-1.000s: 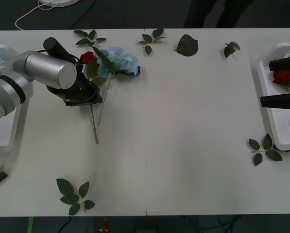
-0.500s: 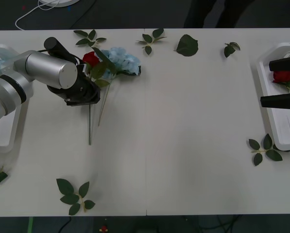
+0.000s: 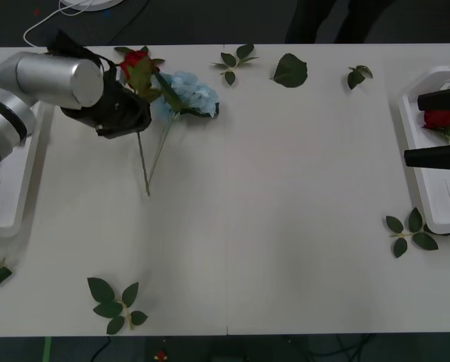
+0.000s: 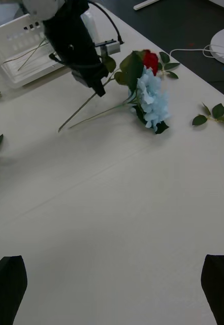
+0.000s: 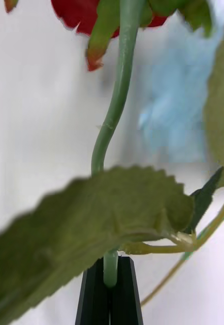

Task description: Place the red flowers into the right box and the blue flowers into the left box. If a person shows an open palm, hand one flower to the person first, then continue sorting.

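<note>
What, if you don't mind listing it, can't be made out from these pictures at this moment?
- Left box, front view: the left arm covers part of it and the frame edge cuts it off.
- Right box, front view: the edge cuts off its far side.
- Red flower in the right box: partly behind the right hand.
- Blue flower, left wrist view: blurred behind a leaf.
</note>
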### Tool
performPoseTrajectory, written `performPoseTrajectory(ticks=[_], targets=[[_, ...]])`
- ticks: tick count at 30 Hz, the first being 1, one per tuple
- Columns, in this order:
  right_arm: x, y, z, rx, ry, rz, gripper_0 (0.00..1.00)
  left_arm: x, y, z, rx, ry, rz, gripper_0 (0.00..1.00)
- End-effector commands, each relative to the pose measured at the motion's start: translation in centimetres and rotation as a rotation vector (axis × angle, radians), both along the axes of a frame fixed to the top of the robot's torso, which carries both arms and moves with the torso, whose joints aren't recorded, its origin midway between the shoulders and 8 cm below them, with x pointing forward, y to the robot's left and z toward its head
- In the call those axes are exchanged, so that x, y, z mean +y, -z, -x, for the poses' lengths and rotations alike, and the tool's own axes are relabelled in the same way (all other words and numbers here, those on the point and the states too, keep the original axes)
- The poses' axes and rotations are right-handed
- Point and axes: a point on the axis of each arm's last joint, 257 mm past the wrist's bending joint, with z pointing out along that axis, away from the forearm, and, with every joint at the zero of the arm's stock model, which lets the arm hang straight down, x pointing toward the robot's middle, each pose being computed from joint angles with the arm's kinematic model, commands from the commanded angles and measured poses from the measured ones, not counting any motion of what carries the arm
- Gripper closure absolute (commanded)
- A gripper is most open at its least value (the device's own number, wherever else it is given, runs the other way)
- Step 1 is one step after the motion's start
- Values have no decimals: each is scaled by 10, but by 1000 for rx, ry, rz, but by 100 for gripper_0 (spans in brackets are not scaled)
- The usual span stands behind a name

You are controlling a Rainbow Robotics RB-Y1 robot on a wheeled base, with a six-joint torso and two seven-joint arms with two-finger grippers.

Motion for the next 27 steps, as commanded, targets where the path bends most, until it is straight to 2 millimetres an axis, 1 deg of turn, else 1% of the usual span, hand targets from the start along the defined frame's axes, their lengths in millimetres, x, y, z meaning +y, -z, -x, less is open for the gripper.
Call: performPoseTrajectory(ticks=[1, 2, 3, 5, 6, 8, 10, 11, 13, 14, 16, 17, 18, 19, 20, 21, 22, 23, 25, 26, 27], targets=[[-5, -8, 2, -19, 3, 34, 0, 28, -103, -28, -138, 27, 25, 100], [-5, -8, 2, -19, 3, 34, 0, 33, -116, -26, -142, 40, 30, 100], [-5, -8, 2, -19, 3, 34, 0, 36, -123, -24, -144, 49, 29, 100], [-5, -8, 2, -19, 3, 34, 0, 48, -150, -15, -151, 92, -2, 100], [-5, -8, 2, -19, 3, 34, 0, 50, -157, -12, -155, 105, -13, 100], [-5, -8, 2, -19, 3, 34, 0, 62, -180, 2, -156, 138, -67, 100], [-5, -8, 2, -19, 3, 34, 0, 66, -199, 13, -168, 179, -122, 100], [-5, -8, 2, -19, 3, 34, 0, 65, -205, 17, -174, 197, -141, 100], [-5, -8, 2, -19, 3, 34, 0, 50, -225, 26, -220, 278, -195, 100], [-5, -8, 2, -19, 3, 34, 0, 45, -229, 28, -233, 295, -201, 100], [-5, -8, 2, -19, 3, 34, 0, 18, -244, 34, -291, 376, -199, 100], [-5, -8, 2, -19, 3, 34, 0, 10, -248, 35, -310, 395, -193, 100], [-5, -8, 2, -19, 3, 34, 0, -6, -253, 37, -345, 437, -181, 100], [-5, -8, 2, -19, 3, 34, 0, -22, -257, 38, -389, 475, -165, 100], [-5, -8, 2, -19, 3, 34, 0, -30, -260, 39, -415, 494, -158, 100], [-5, -8, 2, -19, 3, 34, 0, -44, -264, 42, -465, 527, -139, 100], [-5, -8, 2, -19, 3, 34, 0, -54, -268, 44, -509, 551, -128, 100], [-5, -8, 2, -19, 3, 34, 0, -58, -268, 46, -529, 564, -123, 100], [-5, -8, 2, -19, 3, 34, 0, -77, -270, 55, -607, 616, -97, 100], [-5, -8, 2, -19, 3, 34, 0, -82, -271, 57, -629, 628, -87, 100], [-5, -8, 2, -19, 3, 34, 0, -94, -272, 62, -668, 652, -55, 100]])
